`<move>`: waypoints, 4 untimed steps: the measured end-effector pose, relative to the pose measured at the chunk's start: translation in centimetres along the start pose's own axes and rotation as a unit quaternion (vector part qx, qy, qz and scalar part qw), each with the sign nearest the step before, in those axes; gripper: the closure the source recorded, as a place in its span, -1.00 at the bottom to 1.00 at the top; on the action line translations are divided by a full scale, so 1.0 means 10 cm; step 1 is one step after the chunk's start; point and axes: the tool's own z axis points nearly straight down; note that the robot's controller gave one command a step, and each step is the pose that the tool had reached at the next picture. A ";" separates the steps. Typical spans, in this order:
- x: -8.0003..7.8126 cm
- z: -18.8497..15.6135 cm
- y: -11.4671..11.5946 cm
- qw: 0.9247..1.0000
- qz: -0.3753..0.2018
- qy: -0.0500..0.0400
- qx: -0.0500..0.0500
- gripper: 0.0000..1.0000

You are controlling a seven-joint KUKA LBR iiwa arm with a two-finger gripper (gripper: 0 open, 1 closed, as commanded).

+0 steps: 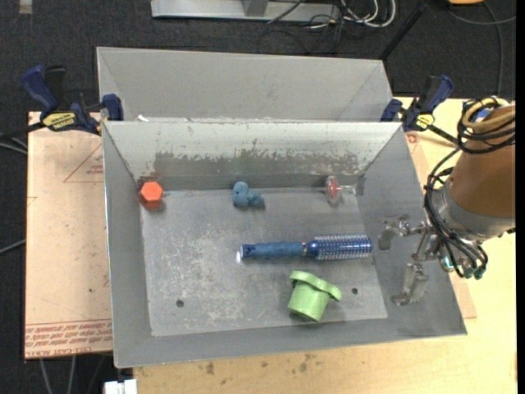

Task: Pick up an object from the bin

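Camera view, looking down into the bin (pixel 197 290). I see the gripper (pixel 399 263) at the right side, over the bin's right sloping wall. It sits at the end of the arm (pixel 484 191), which comes in from the right. Its two metal fingers (pixel 409 284) stand wide apart, one toward the far side and one toward the near side. Only bare grey wall shows between them, so the gripper has hold of nothing. Whether the tips touch the wall I cannot tell.

Nearest thing: a blue brush (pixel 308 249), lying flat across the middle of the floor, handle to the left and bristled head to the right. The head ends just left of the gripper, about level with the far finger and apart from it. The brush lies outside the gap between the fingers.

Next nearest: a green cap (pixel 312 295), on the floor on the near side of the brush. It lies close to the brush without touching it, and left of the near finger.

Along the far edge of the floor, well apart from the gripper, lie three small things:
- An orange block (pixel 150 194) in the far left corner.
- A blue piece (pixel 246 196) left of the middle.
- A clear and red piece (pixel 334 189) right of the middle, at the foot of the far wall.

Each thing lies singly, touching no other.
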 end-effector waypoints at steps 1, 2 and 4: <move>-0.06 1.18 0.46 1.000 0.016 0.000 -0.001 -1.00; -0.28 1.42 1.36 0.999 0.043 -0.004 -0.002 -1.00; -0.42 0.09 1.34 0.999 0.049 -0.008 0.000 1.00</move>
